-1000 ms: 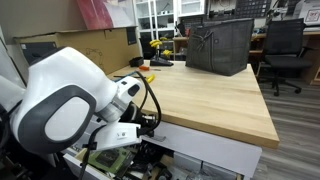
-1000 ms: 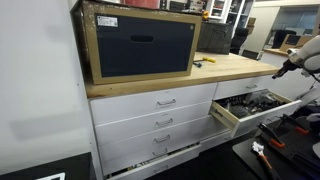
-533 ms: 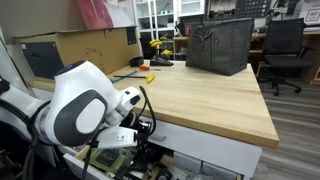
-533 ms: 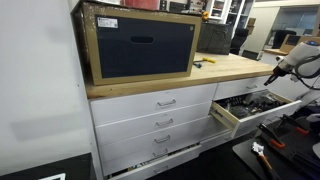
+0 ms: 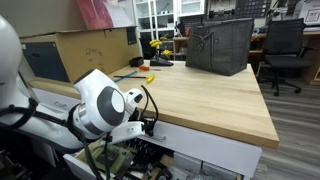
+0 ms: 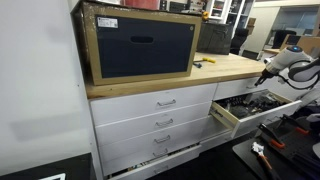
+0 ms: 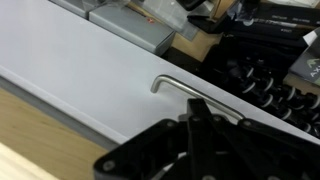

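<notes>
Gripper [image 7: 200,112] with fingers pressed together, holding nothing, tips just beside the metal handle [image 7: 173,84] on the white drawer front [image 7: 80,65], under the wooden worktop [image 5: 210,95]. Over the last second the arm [image 6: 290,66] has swung in toward the cabinet, bringing the closed fingers down to the handle; an open drawer [image 6: 250,105] of tools lies below

Workshop: wooden workbench [image 5: 200,95], open drawer [image 6: 224,118] of tools [image 6: 255,101].
</notes>
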Controlling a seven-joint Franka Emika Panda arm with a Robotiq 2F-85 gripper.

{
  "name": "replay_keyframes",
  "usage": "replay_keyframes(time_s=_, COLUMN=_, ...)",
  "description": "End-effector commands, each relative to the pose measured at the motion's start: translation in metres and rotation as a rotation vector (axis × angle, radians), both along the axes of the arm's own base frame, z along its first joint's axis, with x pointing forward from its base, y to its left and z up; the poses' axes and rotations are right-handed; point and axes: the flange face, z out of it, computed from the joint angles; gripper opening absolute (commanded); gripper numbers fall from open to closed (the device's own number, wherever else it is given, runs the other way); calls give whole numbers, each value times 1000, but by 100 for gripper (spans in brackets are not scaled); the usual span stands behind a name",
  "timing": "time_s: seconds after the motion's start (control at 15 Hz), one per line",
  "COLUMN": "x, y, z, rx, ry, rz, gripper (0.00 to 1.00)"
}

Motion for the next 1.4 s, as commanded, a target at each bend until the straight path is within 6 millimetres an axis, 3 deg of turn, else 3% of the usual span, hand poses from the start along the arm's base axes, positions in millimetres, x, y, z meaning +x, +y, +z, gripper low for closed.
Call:
replay_keyframes(time_s=0.0, x=25, y=1, z=-12, rx=-112, ry=-33, rz=48, gripper=0)
replay_keyframes(time_s=0.13, x=34, y=4, z=-19, rx=-179, ry=-61, rz=92, gripper=0)
replay_keyframes(time_s=0.67, x=28, y=25, z=-31, rx=-454, ry=-142, rz=261, gripper=0)
replay_keyframes(time_s=0.73, x=43, y=19, z=-8, rx=-481, ry=-120, rz=255, gripper=0)
replay_keyframes(time_s=0.8, x=46, y=18, z=-4, rx=-498, ry=-120, rz=252, gripper=0)
replay_keyframes(time_s=0.87, x=31, y=15, z=-14, rx=-534, ry=-134, rz=248, gripper=0)
replay_keyframes(time_s=0.93, x=32, y=15, z=-13, rx=-554, ry=-133, rz=254, gripper=0)
replay_keyframes(time_s=1.0, x=49, y=17, z=4, rx=-550, ry=-117, rz=264, gripper=0)
replay_keyframes(time_s=1.07, x=52, y=15, z=6, rx=-548, ry=-118, rz=264, gripper=0)
replay_keyframes(time_s=1.13, x=38, y=13, z=-12, rx=-568, ry=-124, rz=266, gripper=0)
replay_keyframes(time_s=1.2, x=38, y=10, z=-15, rx=-576, ry=-122, rz=273, gripper=0)
replay_keyframes(time_s=1.27, x=53, y=6, z=6, rx=-569, ry=-115, rz=279, gripper=0)
replay_keyframes(time_s=1.33, x=55, y=1, z=8, rx=-564, ry=-115, rz=275, gripper=0)
